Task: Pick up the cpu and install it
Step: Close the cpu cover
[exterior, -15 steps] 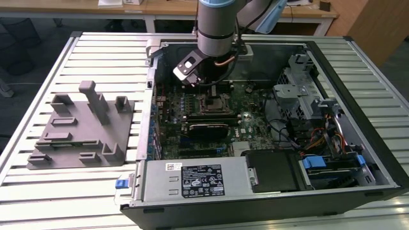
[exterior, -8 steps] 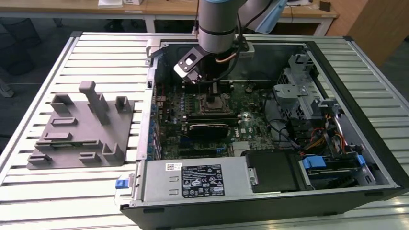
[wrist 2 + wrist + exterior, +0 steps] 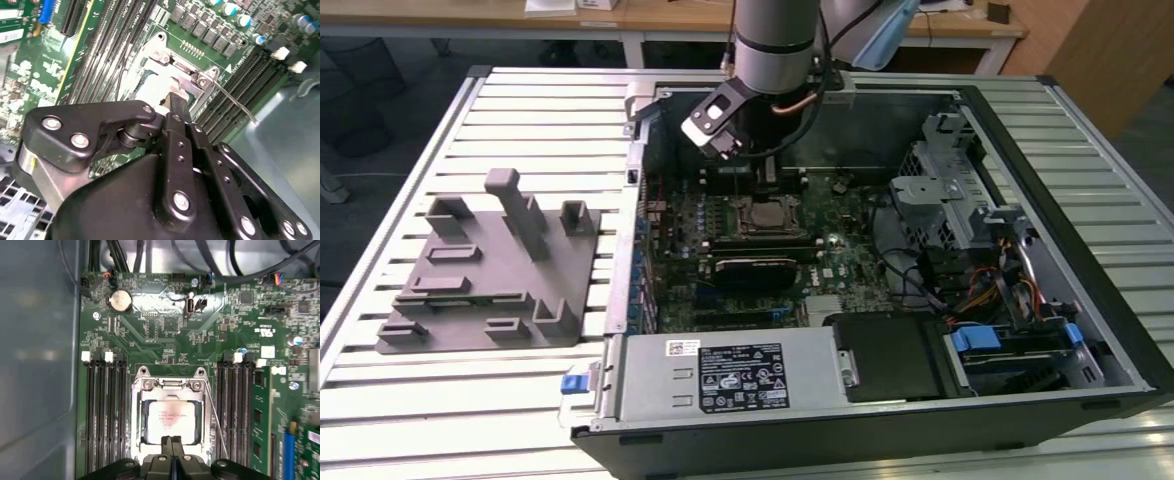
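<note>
Your grey robot arm [image 3: 774, 40] reaches down into the open black computer case [image 3: 1067, 400], which stands on the slatted metal table [image 3: 400, 400] toward the exterior view's right edge. A grey plastic fixture block [image 3: 494, 270] sits on the same table, well apart from the case and near the edge on the exterior view's left.

The cpu [image 3: 170, 421], a small flat square chip with a silvery-white top, lies flat inside the silvery metal socket frame [image 3: 137, 415] on the green motherboard [image 3: 165, 330]. In the second wrist view you see it as a bright patch [image 3: 155, 90] just beyond the fingertip. Rows of black memory slots [image 3: 105, 415] flank the socket on both sides. A thin wire lever [image 3: 216, 420] runs along one side of the frame.

Your black gripper [image 3: 172, 441] hangs directly over the socket. Its two fingers are drawn together with no gap between them, and nothing is held. The tips overlap the near edge of the chip in the first wrist view. They may be resting on it, but you cannot tell contact from this angle. In the second wrist view the gripper [image 3: 177, 100] points at the same socket.
</note>
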Robot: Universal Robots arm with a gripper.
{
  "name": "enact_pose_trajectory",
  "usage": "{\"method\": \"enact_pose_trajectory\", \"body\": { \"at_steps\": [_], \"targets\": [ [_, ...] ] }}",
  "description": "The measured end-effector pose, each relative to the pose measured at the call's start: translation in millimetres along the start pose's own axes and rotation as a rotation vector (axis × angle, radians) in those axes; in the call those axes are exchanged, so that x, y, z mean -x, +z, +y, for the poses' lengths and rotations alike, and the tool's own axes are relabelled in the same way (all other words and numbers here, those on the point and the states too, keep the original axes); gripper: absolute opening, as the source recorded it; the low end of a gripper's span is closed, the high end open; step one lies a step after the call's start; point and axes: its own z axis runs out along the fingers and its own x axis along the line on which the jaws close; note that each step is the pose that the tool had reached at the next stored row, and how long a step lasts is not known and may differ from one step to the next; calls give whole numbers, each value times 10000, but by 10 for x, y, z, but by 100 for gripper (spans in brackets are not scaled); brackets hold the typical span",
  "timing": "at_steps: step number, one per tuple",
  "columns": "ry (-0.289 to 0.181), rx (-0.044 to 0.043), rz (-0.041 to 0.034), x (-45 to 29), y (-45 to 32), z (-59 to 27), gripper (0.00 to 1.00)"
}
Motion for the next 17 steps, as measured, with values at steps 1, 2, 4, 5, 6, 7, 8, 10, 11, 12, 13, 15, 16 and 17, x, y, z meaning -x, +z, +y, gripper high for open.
{"method": "enact_pose_trajectory", "body": {
  "at_steps": [1,2,4,5,6,7,8,10,11,12,13,15,16,17],
  "targets": [
    [0,-1,-2,1,-18,0,11],
    [0,1,2,2,-18,0,11],
    [-1,0,1,15,-19,1,11],
    [0,1,2,19,-18,4,11],
    [0,2,2,19,-17,15,11],
    [0,1,2,20,-17,25,11],
    [0,0,0,20,-17,33,11],
    [0,1,1,20,-16,44,11],
    [-1,0,1,20,-16,48,11],
    [0,0,0,20,-16,53,11],
    [0,0,0,20,-16,61,11],
    [0,0,0,21,-15,80,11],
    [0,0,1,21,-15,84,11],
    [0,0,1,21,-15,86,11]
  ]
}}
